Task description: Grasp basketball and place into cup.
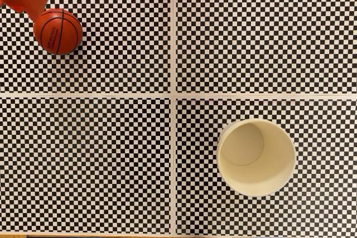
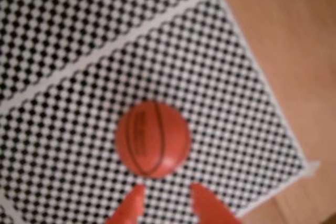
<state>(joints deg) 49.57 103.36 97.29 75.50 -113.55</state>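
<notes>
We're looking straight down from above in the fixed view, taking in most of the checkered mat [image 1: 111, 154]. From the wrist view we sit close and blurred, tilted downward. Both share the basketball [image 1: 58, 31], upper left in the fixed view.

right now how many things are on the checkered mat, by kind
basketball: 1
cup: 1
total: 2, not counting the gripper near the ball
</notes>
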